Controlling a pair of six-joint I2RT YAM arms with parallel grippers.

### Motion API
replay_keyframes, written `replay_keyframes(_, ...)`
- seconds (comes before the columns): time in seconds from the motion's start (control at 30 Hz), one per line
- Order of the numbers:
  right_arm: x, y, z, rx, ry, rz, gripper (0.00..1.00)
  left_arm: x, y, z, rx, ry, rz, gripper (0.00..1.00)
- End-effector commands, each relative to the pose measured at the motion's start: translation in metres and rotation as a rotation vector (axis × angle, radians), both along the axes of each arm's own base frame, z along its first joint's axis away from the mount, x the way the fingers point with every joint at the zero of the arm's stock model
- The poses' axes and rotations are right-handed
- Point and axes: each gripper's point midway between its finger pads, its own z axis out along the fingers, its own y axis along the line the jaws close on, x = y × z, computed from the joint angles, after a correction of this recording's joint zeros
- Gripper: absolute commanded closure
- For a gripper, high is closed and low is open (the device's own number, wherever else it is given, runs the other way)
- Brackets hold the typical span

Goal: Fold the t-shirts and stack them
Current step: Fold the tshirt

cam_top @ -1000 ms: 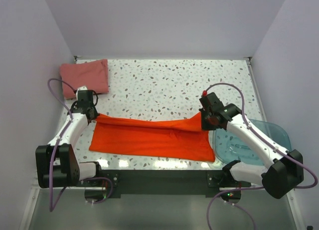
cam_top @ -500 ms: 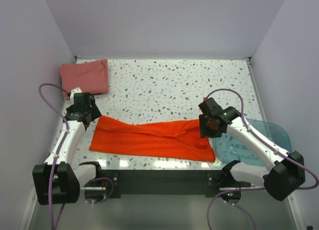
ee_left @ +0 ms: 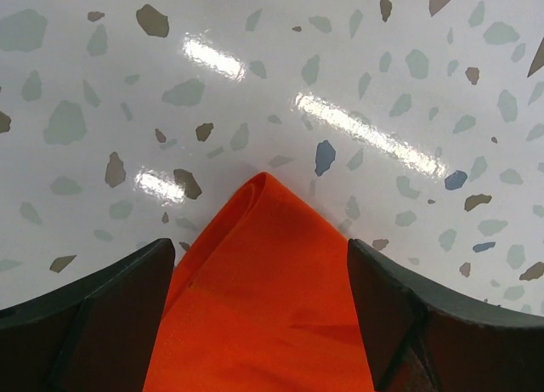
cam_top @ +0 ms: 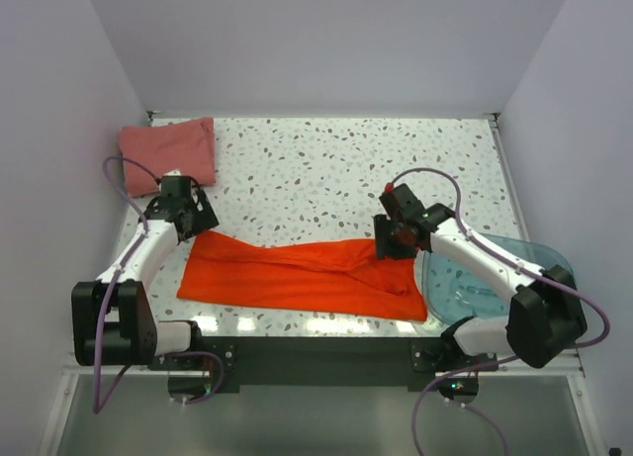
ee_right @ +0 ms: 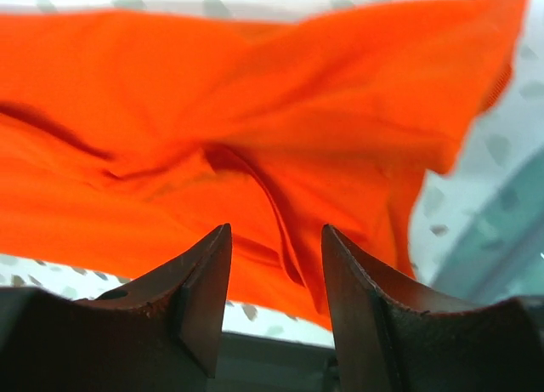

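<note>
The bright orange-red t-shirt [cam_top: 297, 276] lies as a long folded band across the front of the table, creased near its right end. My left gripper [cam_top: 194, 212] hangs open just over its far left corner; in the left wrist view that pointed corner [ee_left: 263, 307] lies flat between the spread fingers [ee_left: 110, 307], untouched. My right gripper [cam_top: 393, 238] hovers open above the right end, where the rumpled cloth [ee_right: 255, 111] lies below the parted fingertips [ee_right: 208, 273]. The dusty pink-red t-shirt [cam_top: 168, 151] rests folded at the back left corner.
A translucent blue plastic tub [cam_top: 499, 278] sits at the front right, beside the orange shirt's right end, and shows at the right edge of the right wrist view [ee_right: 501, 230]. The speckled tabletop [cam_top: 336, 169] is walled on three sides.
Both grippers have opened and let go of the orange shirt; its raised far edge has dropped onto the table. The right gripper shifted left, and the left gripper moved slightly right.
</note>
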Motion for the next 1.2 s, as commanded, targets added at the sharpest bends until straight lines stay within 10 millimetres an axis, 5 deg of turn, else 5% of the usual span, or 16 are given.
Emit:
replay_keyframes(0.0,0.032,0.036,0.008,0.148,-0.099,0.004,0.50,0.025,-0.005,0.017,0.002,-0.076,-0.063,0.12)
replay_keyframes(0.43,0.033,0.043,-0.039,0.120,0.000,-0.021,0.55,0.021,-0.010,0.010,-0.017,-0.063,-0.090,0.12)
replay_keyframes(0.93,0.005,0.053,-0.047,0.166,0.066,-0.005,0.64,0.018,-0.005,0.007,0.005,-0.053,-0.088,0.11)
replay_keyframes(1.17,0.001,0.057,-0.048,0.178,0.083,0.006,0.96,0.017,-0.004,0.006,0.014,-0.049,-0.092,0.11)
